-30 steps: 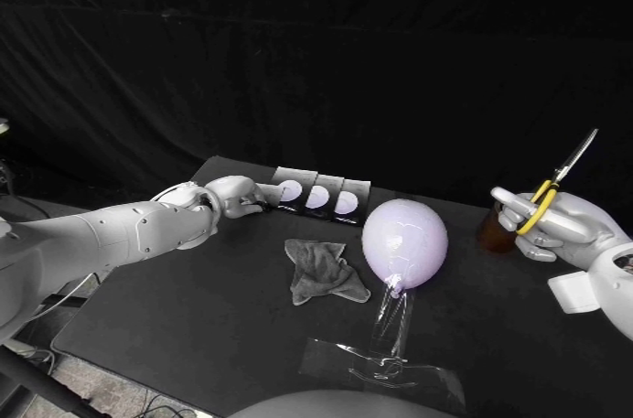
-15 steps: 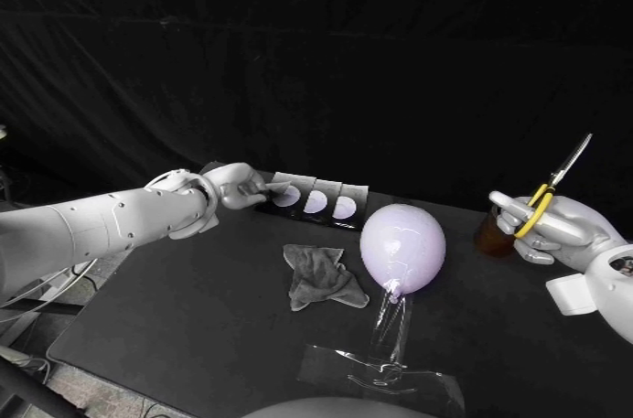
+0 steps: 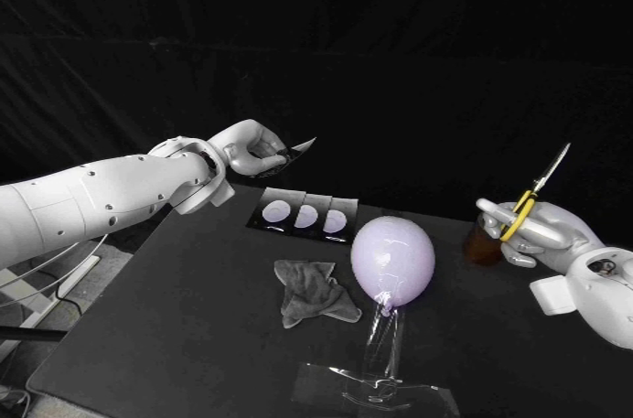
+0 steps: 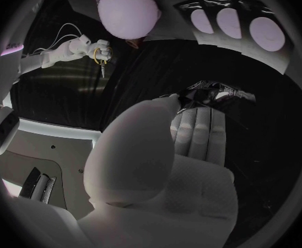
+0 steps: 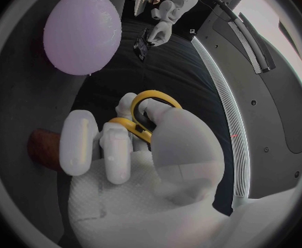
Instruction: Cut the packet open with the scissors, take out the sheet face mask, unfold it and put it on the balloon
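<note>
The robot's left hand point(image 3: 244, 149) holds a dark glossy foil packet point(image 3: 295, 149) high above the black table point(image 3: 172, 345), pinched by one edge between thumb and fingers. On the table's far side lies a row of like packets point(image 3: 304, 215) with pale oval panels. A crumpled grey cloth point(image 3: 311, 292) lies just beside a pale lilac balloon point(image 3: 391, 258) on its clear plastic stand point(image 3: 382, 363). Past a brown container point(image 3: 480, 244), the right hand point(image 3: 541, 235) grips yellow-handled scissors point(image 3: 541, 185) by their loops, blades pointing up and apparently nearly closed. The cut looks to be next. The hands are well apart and would need to meet in the air, best away from the balloon, which a blade tip could burst. The packet's free edge should face blades opened first, and a snip close along the seal would likely spare the mask inside.
</note>
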`<move>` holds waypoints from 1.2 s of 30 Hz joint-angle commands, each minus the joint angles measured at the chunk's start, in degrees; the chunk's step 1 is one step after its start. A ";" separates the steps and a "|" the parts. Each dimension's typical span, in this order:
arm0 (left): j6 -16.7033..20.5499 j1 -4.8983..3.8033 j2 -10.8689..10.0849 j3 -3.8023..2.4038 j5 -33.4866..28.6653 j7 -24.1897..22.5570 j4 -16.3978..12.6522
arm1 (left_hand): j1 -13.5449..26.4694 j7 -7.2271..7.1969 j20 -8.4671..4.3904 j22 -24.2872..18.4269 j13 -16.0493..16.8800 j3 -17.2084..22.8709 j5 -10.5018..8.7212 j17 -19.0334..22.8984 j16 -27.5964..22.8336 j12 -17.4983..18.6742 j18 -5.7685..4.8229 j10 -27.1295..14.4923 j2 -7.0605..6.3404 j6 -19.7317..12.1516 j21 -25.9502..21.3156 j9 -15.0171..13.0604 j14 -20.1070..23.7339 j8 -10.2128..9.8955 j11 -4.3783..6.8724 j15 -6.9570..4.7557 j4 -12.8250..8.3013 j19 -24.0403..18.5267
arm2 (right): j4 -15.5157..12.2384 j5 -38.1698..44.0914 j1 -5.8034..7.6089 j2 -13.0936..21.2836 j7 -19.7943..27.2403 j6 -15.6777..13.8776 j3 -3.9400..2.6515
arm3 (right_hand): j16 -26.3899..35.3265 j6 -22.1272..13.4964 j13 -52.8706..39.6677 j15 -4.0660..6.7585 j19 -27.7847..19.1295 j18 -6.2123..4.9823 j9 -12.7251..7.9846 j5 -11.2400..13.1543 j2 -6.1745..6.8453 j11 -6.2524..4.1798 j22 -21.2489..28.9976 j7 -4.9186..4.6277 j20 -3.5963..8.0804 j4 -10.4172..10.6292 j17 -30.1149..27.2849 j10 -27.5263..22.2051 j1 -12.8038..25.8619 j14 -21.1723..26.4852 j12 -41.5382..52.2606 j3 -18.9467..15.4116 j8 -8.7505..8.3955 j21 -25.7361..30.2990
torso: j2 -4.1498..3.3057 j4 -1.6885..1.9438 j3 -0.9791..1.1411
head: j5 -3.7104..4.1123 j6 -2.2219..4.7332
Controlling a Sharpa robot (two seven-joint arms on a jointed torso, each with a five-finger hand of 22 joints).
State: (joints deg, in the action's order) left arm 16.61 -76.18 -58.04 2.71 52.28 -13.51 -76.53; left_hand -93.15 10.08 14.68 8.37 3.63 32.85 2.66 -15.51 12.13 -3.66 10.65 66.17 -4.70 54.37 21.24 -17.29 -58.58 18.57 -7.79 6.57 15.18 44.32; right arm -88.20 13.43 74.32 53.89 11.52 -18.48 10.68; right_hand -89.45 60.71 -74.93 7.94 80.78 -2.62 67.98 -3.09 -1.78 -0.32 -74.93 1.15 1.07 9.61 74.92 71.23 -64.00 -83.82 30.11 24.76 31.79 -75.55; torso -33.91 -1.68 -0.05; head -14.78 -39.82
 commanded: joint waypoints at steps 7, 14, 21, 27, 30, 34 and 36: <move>-3.40 -0.21 2.57 0.56 -27.10 -2.78 -8.75 | 0.84 0.44 0.60 0.01 -0.04 0.91 0.17 -0.12 -0.49 0.13 -0.78 0.13 -0.16 -0.12 0.14 -0.83 0.02 0.17 -0.19 -0.03 -0.12 -0.53 | 0.65 -5.39 -0.29 -1.74 6.42 -5.31 -0.04 | 9.09 -5.25 3.86 -3.57 -10.52 -4.42 -10.22 0.22 3.26 -0.74 5.35 -4.48 -2.72 -4.20 -1.25 10.35 -3.79 -1.31 34.39 4.69 -14.86 17.65 | 0.18 -0.34 0.34 | 4.97 3.32; -5.30 1.38 4.45 0.70 -43.07 -8.78 -11.38 | 1.22 0.79 0.87 -0.02 -0.09 1.80 0.15 -0.08 -1.08 0.22 -0.66 -0.83 -0.17 -0.89 0.16 -0.87 0.78 -0.06 -0.59 0.35 -0.62 -0.90 | 0.26 -6.30 -0.38 -2.21 7.61 -6.85 -0.04 | 12.99 -5.82 27.10 -4.27 -8.68 -4.35 -14.93 0.28 3.93 0.46 5.99 -5.88 -3.76 -5.89 -5.46 2.66 -5.42 -1.08 2.04 6.09 -20.57 18.23 | 0.12 -0.40 0.40 | 9.32 5.55; -9.37 2.83 6.18 0.73 -55.02 -10.85 -12.42 | 1.57 0.80 0.79 0.15 -0.01 2.05 0.15 -0.24 -1.01 0.05 -0.27 -0.61 0.13 -0.88 0.61 -1.06 0.45 0.15 -0.54 0.29 -1.07 -0.33 | -0.23 -6.49 -0.40 -2.86 8.28 -7.35 -0.04 | 9.61 -4.79 43.75 -5.90 -4.88 -3.28 -21.58 0.26 6.34 2.37 2.46 -8.02 -5.01 -7.39 -0.78 3.03 -5.95 -2.92 -17.86 7.16 -26.42 13.15 | 0.09 -0.25 0.27 | 13.02 6.80; -13.75 3.73 7.19 0.71 -59.07 -10.68 -12.61 | 2.22 0.86 0.18 0.51 0.03 2.14 0.15 -0.48 -0.95 0.00 -0.01 -0.20 0.55 -0.92 1.64 -1.36 -0.02 0.44 -0.50 0.18 -1.72 1.22 | -0.37 -6.04 -0.40 -3.50 8.66 -6.80 -0.05 | 8.27 -4.54 49.05 -6.72 -3.18 -2.66 -23.57 0.27 9.69 3.43 0.28 -8.94 -5.68 -8.60 0.77 1.52 -6.37 -3.44 -23.48 7.12 -27.87 9.97 | 0.09 -0.19 0.23 | 15.16 6.22; -16.82 3.91 7.63 0.68 -59.96 -9.91 -12.05 | 2.78 0.92 -0.02 0.49 0.04 2.27 0.14 -0.58 -1.00 0.00 -0.07 -0.01 1.23 -0.95 1.76 -1.59 -0.13 0.63 -0.51 0.18 -1.67 1.52 | -0.41 -5.67 -0.40 -3.90 8.76 -6.43 -0.05 | 7.80 -5.20 51.85 -7.46 -2.71 -2.45 -24.71 0.25 12.26 4.35 -0.41 -9.76 -6.18 -9.62 1.24 -0.07 -6.95 -3.57 -26.24 6.93 -28.27 9.01 | 0.10 -0.28 0.25 | 15.70 6.08; -20.05 4.02 8.25 0.66 -60.54 -8.16 -11.07 | 3.09 1.07 -0.21 0.49 0.09 2.31 0.15 -0.65 -0.99 -0.06 -0.02 0.21 1.68 -1.04 1.92 -1.80 -0.30 0.77 -0.53 0.15 -1.75 1.95 | -0.68 -5.32 -0.41 -4.31 9.11 -5.90 -0.06 | 7.51 -5.89 54.27 -8.06 -2.51 -2.36 -25.75 0.25 13.17 5.06 -0.81 -10.34 -6.70 -9.48 1.48 -1.28 -6.71 -3.60 -26.78 6.88 -28.29 8.52 | 0.09 -0.20 0.24 | 17.23 5.85; -21.23 4.04 8.39 0.66 -60.64 -7.23 -10.78 | 3.36 1.30 -0.34 0.48 0.13 2.38 0.15 -0.73 -0.92 -0.12 -0.01 0.42 2.10 -1.12 2.03 -1.96 -0.55 0.90 -0.59 0.10 -1.69 2.29 | -0.80 -5.22 -0.41 -4.46 9.29 -5.78 -0.07 | 7.36 -6.66 55.77 -8.48 -2.48 -2.34 -26.45 0.26 13.70 5.54 -0.94 -10.79 -7.04 -9.34 1.58 -2.56 -6.50 -3.61 -26.78 6.70 -28.33 8.38 | 0.11 -0.17 0.28 | 17.74 5.74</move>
State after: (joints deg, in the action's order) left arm 1.03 -72.11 -49.82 3.46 -5.71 -21.82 -87.44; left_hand -89.61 10.98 14.33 8.79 3.70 35.19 2.62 -16.16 11.25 -3.66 10.60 66.20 -3.56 53.38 23.02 -18.19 -58.74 18.85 -8.40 6.67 13.58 46.31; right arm -88.81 7.47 73.91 49.56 19.15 -25.33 10.66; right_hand -81.78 54.28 -19.60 -0.23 78.29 -6.04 41.74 -2.89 11.42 5.15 -74.96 -9.36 -5.55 0.15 75.10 69.06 -70.48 -84.02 3.48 31.71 3.84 -67.06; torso -33.84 -1.92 0.19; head 2.21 -33.90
